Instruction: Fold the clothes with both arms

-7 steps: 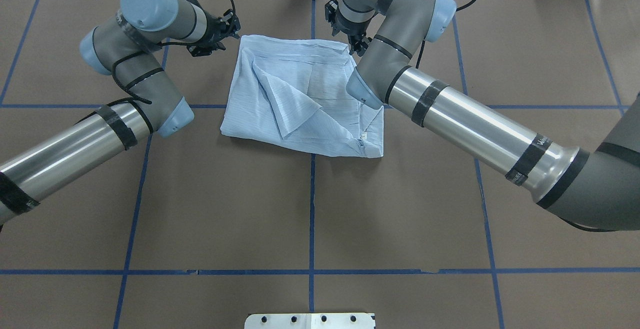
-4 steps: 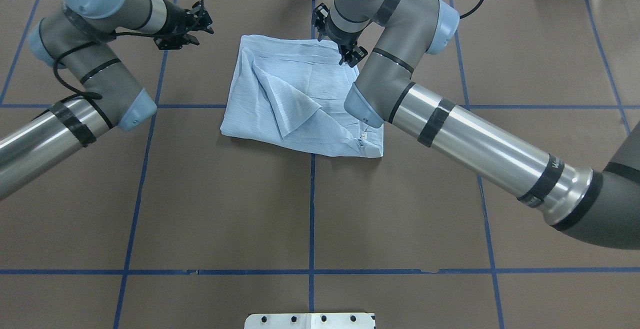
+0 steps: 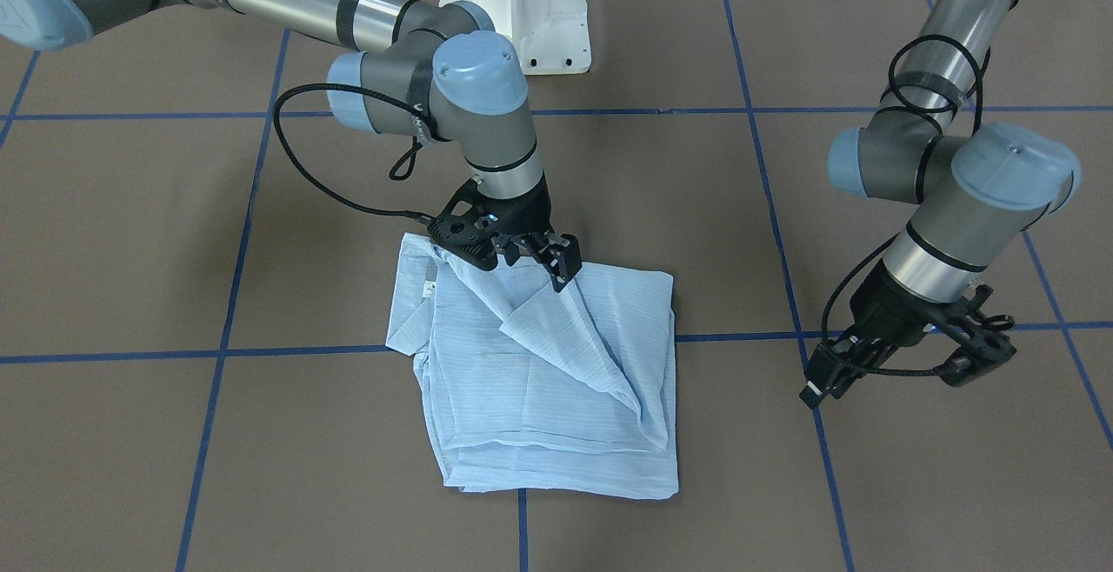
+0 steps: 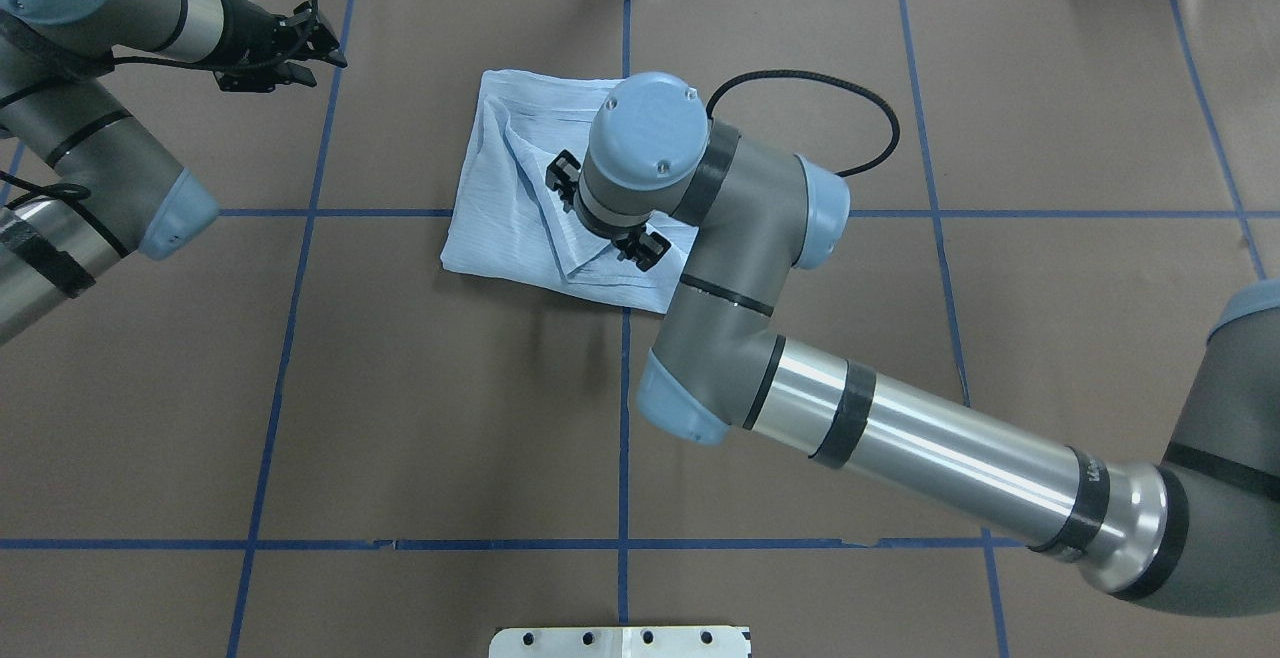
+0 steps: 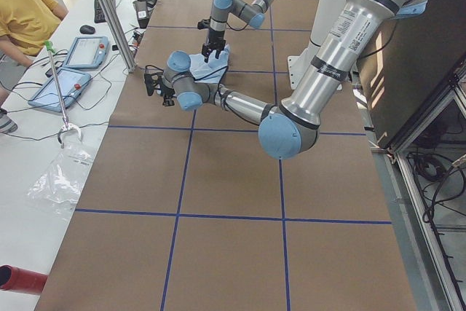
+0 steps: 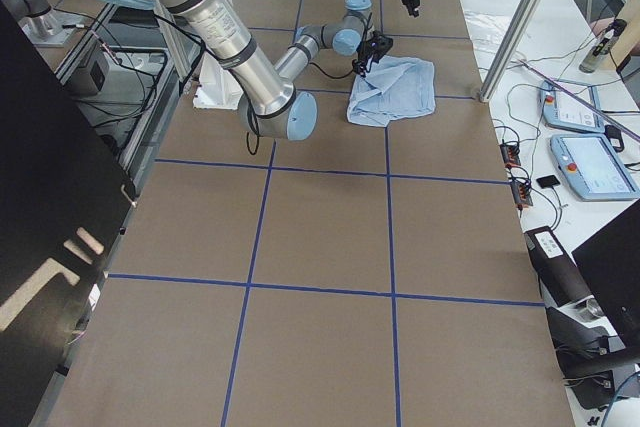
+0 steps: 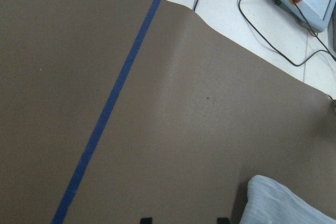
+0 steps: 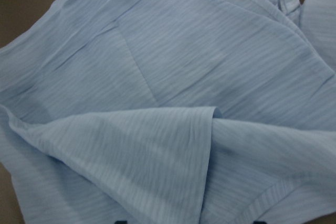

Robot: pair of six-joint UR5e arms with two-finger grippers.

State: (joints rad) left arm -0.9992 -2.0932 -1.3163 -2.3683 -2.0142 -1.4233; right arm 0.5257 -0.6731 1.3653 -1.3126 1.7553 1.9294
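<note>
The light blue striped shirt [image 4: 520, 138] lies folded into a rough square at the middle of the table, with a loose flap across its top [image 3: 556, 329]. My right gripper [image 4: 603, 216] hangs open just above the near half of the shirt [image 8: 184, 77], pointing down, and holds nothing. Its fingers straddle the flap's edge in the front view [image 3: 522, 263]. My left gripper [image 4: 315, 58] stands open over bare table, well left of the shirt's far corner. In the left wrist view only a corner of the shirt [image 7: 283, 205] shows.
Blue tape lines [image 4: 622, 418] divide the brown table cover into squares. The white pedestal base [image 3: 522, 7] sits at the robot's side. Beyond the far edge are a white bench with cables and teach pendants [image 6: 590, 162], a metal post [image 5: 109, 12] and a seated person [image 5: 22, 12].
My right gripper has swung from the shirt's far right corner to above its near half. My left gripper has drawn back leftward, away from the far left corner. The shirt lies unchanged.
</note>
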